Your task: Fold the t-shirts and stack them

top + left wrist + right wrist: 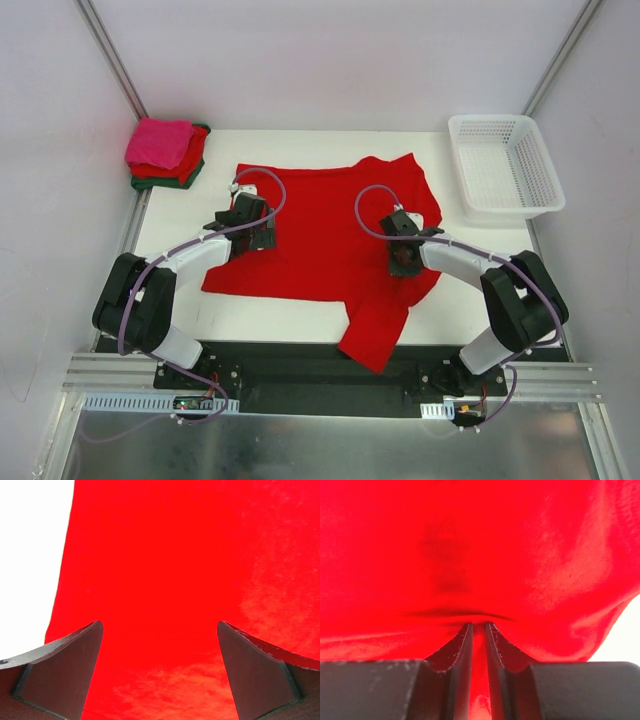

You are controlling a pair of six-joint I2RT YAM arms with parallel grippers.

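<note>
A bright red t-shirt (325,235) lies spread on the white table, one part hanging over the near edge. My left gripper (252,232) is open above the shirt's left side; its wrist view shows red cloth (165,580) between the spread fingers, near the shirt's left edge. My right gripper (403,260) is shut on a pinch of the red shirt (478,630), with cloth pressed between its fingers. A stack of folded shirts, hot pink (160,143) on top of red and dark green, sits at the table's back left corner.
A white plastic lattice basket (505,165) stands at the back right. The white table (180,215) ends at a black rail (300,365) in front. Grey walls and metal posts surround the table.
</note>
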